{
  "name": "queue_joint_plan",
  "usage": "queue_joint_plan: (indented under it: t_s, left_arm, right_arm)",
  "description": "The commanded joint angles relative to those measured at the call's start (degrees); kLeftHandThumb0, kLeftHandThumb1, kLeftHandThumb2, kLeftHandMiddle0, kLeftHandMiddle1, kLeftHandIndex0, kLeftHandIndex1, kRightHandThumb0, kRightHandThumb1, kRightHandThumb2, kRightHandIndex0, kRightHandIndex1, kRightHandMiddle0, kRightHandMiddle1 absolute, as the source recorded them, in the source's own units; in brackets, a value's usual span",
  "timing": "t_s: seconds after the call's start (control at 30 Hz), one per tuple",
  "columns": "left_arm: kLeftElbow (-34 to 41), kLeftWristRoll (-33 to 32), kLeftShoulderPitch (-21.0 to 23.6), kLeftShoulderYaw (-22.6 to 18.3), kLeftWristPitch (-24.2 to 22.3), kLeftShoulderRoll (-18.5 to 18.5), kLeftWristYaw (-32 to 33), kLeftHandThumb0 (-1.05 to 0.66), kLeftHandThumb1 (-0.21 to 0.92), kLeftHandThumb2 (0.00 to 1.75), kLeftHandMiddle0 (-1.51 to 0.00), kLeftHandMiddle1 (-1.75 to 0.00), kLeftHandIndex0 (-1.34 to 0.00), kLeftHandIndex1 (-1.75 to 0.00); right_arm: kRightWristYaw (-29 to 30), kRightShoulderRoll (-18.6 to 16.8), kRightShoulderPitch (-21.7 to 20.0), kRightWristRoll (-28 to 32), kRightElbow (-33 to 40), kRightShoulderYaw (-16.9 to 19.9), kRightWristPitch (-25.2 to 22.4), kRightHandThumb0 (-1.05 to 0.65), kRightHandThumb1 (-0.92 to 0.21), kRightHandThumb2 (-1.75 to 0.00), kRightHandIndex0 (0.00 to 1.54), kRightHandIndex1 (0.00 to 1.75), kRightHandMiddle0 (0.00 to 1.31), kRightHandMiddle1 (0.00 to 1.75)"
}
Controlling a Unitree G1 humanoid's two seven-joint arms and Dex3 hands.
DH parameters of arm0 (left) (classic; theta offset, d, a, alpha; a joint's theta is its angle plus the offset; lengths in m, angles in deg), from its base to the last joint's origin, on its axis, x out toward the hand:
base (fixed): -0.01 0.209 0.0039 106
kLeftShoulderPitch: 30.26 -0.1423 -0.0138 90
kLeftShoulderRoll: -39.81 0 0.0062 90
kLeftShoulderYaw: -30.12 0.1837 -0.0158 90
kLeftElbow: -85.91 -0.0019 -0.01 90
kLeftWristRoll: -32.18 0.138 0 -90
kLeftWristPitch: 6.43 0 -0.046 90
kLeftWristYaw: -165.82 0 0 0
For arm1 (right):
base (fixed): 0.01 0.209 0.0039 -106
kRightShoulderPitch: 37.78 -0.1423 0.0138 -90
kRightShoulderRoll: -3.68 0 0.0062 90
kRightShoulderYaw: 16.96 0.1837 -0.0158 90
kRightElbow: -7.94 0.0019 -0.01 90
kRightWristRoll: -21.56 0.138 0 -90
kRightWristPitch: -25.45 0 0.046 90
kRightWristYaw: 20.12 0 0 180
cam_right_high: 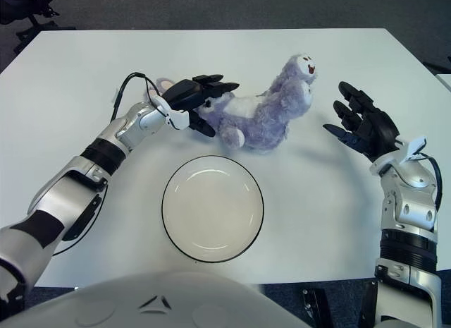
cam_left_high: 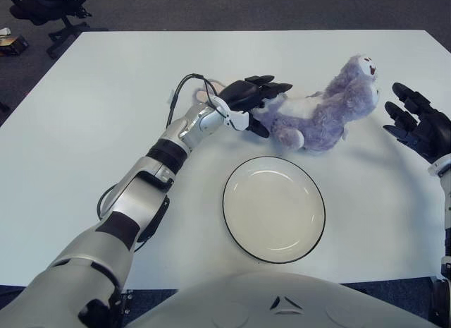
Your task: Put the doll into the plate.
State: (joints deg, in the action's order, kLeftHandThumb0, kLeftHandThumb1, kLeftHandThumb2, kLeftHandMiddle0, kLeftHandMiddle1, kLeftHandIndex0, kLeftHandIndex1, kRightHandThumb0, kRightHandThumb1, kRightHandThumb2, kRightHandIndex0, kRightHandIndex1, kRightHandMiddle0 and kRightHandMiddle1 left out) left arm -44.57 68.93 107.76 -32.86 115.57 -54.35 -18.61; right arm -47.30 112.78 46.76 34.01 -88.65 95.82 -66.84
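A purple and white plush doll (cam_left_high: pixel 324 111) lies on its back on the white table, feet toward the far right. My left hand (cam_left_high: pixel 254 101) reaches over the doll's head from the left, fingers spread, with the thumb below its head; it has no hold on the doll. My right hand (cam_left_high: pixel 416 123) hovers open to the right of the doll's feet, palm facing it, a short gap away. A white plate with a dark rim (cam_left_high: pixel 273 208) sits empty in front of the doll, near the table's front edge.
The white table (cam_left_high: pixel 84 116) stretches wide to the left and far side. Beyond its far-left corner an office chair base (cam_left_high: pixel 49 10) stands on the dark floor. A black cable (cam_left_high: pixel 182 92) loops off my left wrist.
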Motion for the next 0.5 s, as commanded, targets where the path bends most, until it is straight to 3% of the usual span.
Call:
queue_joint_plan:
  t_s: [0.0, 0.17, 0.47]
  left_arm:
    - [-0.94, 0.37, 1.16, 0.57, -0.47, 0.48, -0.98, -0.81, 0.87, 0.0, -0.25, 0.0, -0.3, 0.0]
    - [-2.86, 0.2, 1.9, 0.79, -0.31, 0.26, -1.24, -0.8, 0.87, 0.0, -0.23, 0.0, -0.29, 0.0]
    - [-4.79, 0.44, 2.7, 1.28, 0.29, 0.12, -1.03, -0.8, 0.87, 0.0, -0.23, 0.0, -0.29, 0.0]
  right_arm:
    - [2.15, 1.44, 1.9, -4.84, 2.46, -1.5, 2.14, -0.7, -0.81, -0.02, 0.07, 0.0, 0.09, 0.02]
    - [3.77, 2.04, 2.94, -9.53, 3.35, -2.77, 4.97, -0.74, -0.83, -0.02, 0.08, 0.0, 0.09, 0.02]
    - [3.99, 2.2, 3.25, -11.13, 3.31, -3.12, 6.51, -0.75, -0.83, -0.01, 0.08, 0.0, 0.09, 0.02]
